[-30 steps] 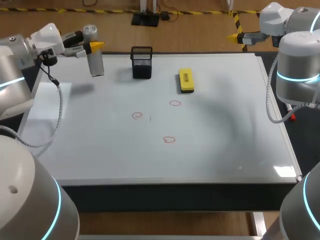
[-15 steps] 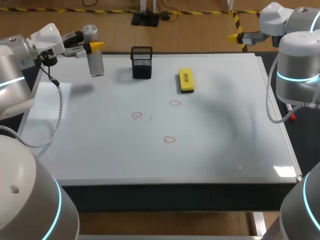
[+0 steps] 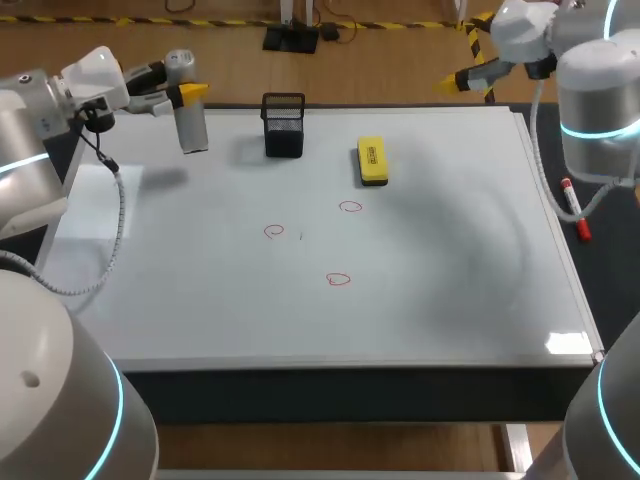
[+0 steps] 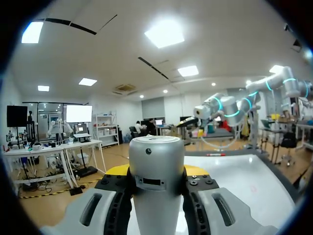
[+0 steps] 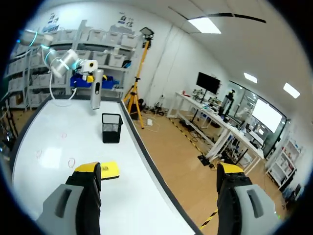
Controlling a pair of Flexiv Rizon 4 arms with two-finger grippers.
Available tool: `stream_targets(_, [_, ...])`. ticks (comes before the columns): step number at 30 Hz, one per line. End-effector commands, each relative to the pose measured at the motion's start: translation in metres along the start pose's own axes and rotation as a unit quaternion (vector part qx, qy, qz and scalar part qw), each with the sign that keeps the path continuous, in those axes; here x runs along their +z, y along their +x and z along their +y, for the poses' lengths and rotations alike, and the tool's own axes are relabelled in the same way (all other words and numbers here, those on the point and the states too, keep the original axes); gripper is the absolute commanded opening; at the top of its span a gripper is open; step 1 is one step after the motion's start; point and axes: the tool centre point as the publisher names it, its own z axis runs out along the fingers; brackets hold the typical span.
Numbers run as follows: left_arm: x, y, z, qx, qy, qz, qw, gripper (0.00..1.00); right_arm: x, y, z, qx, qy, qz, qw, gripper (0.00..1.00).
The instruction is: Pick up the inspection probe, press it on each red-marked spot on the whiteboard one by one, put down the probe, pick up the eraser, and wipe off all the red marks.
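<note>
The inspection probe, a silver cylinder, hangs upright over the far left corner of the whiteboard. My left gripper is shut on the probe, which fills the left wrist view between the yellow tips. Three red circles are drawn mid-board. The yellow eraser lies behind them. My right gripper is open and empty, high past the board's far right corner; from it I see the eraser and the probe.
A black mesh pen holder stands at the far edge between probe and eraser, also visible from the right wrist. A red marker lies off the board's right edge. A white sheet lies at the left edge.
My right arm has swung left, carrying its open gripper along the far edge and uncovering the red marker. The left arm and probe have stayed put.
</note>
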Motion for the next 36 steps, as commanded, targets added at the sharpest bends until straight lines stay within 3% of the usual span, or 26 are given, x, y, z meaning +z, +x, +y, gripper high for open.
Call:
stream_targets(1, [0.0,0.001,-0.001,0.0,0.001,-0.001,1.0,0.0,0.017,-0.01,0.008,-0.065,0.09,0.133,0.985,1.0])
stream_targets(4, [0.0,0.001,-0.001,0.0,0.001,-0.001,1.0,0.0,0.026,-0.008,0.012,-0.107,0.118,0.181,0.971,1.0])
stream_targets(10, [0.0,0.001,-0.001,0.0,0.001,-0.001,1.0,0.0,0.044,0.003,0.015,-0.205,0.184,0.274,0.921,1.0])
stream_targets(17, [0.0,0.001,-0.001,0.0,0.001,-0.001,1.0,0.0,0.061,0.016,0.02,-0.291,0.224,0.333,0.869,1.0])
stream_targets(20, [0.0,0.001,-0.001,0.0,0.001,-0.001,1.0,0.0,0.067,0.024,0.021,-0.33,0.24,0.36,0.839,1.0])
stream_targets(24, [0.0,0.001,-0.001,0.0,0.001,-0.001,1.0,0.0,0.074,0.032,0.017,-0.388,0.274,0.392,0.788,1.0])
stream_targets(26, [0.0,0.001,-0.001,0.0,0.001,-0.001,1.0,0.0,0.076,0.035,0.014,-0.4,0.277,0.409,0.772,1.0])
stream_targets(30, [0.0,0.001,-0.001,0.0,0.001,-0.001,1.0,0.0,0.077,0.036,0.01,-0.431,0.289,0.412,0.749,1.0])
stream_targets(36, [0.0,0.001,-0.001,0.0,0.001,-0.001,1.0,0.0,0.077,0.036,0.009,-0.428,0.293,0.409,0.751,1.0])
